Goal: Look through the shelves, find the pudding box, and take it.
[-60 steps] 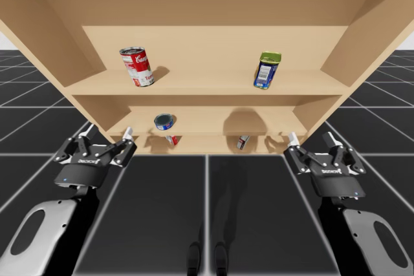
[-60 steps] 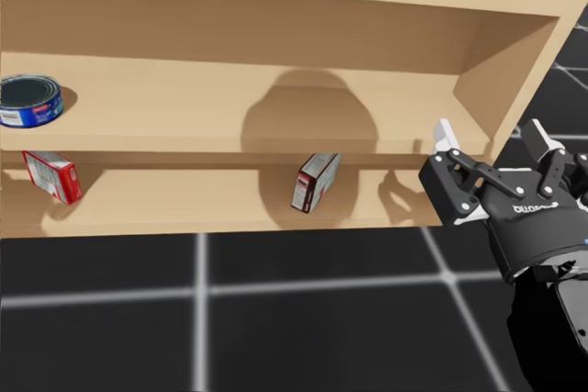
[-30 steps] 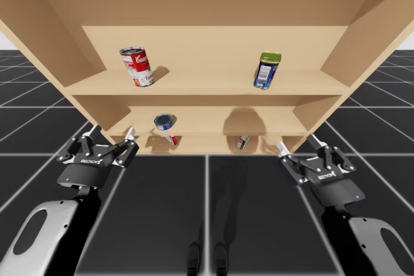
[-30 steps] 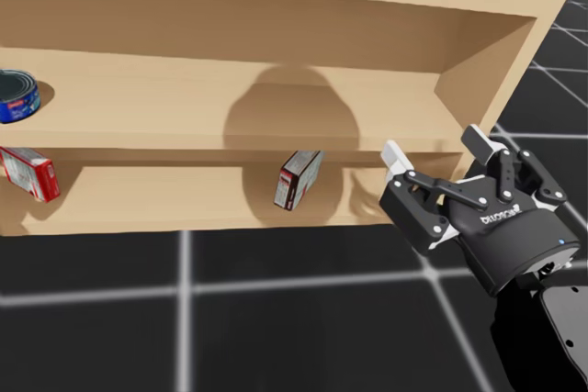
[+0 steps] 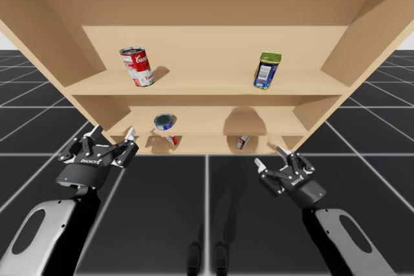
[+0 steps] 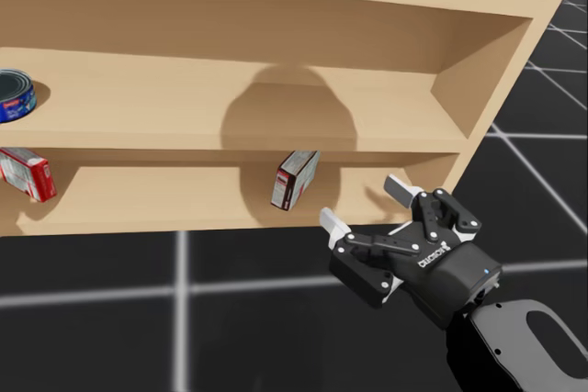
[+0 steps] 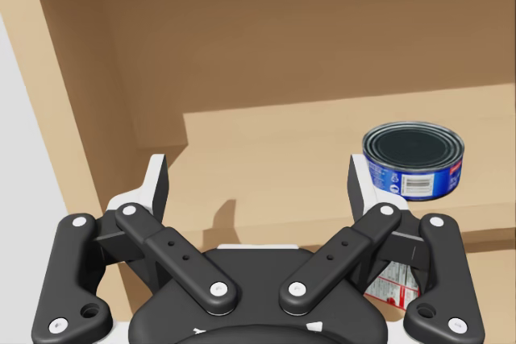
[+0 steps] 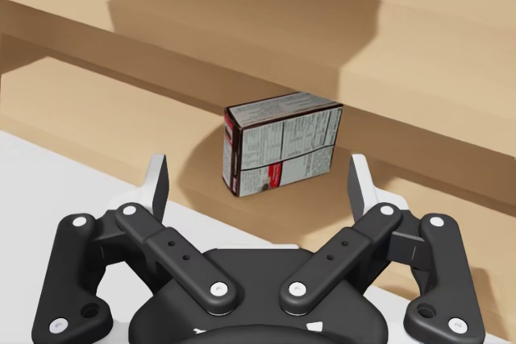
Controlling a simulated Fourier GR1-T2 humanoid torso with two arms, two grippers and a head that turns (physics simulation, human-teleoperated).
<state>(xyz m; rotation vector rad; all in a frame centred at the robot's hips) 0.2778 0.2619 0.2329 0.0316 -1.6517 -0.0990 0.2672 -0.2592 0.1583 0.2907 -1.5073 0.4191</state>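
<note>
My right gripper (image 6: 364, 205) is hovering wide open and empty, near the pudding box (image 6: 294, 180), which is sitting right of middle on the lowest shelf (image 6: 165, 204). My left gripper (image 5: 113, 132) is hanging open, holding nothing.

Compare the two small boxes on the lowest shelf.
The left box shows red and white faces; the right box shows a dark side and a white printed face. The left box lies wider than tall, below the flat blue can; the right box also stands wider than tall. The right box is ahead of my open right gripper; the left box is not. Both rest on the lowest shelf, unheld.
</note>
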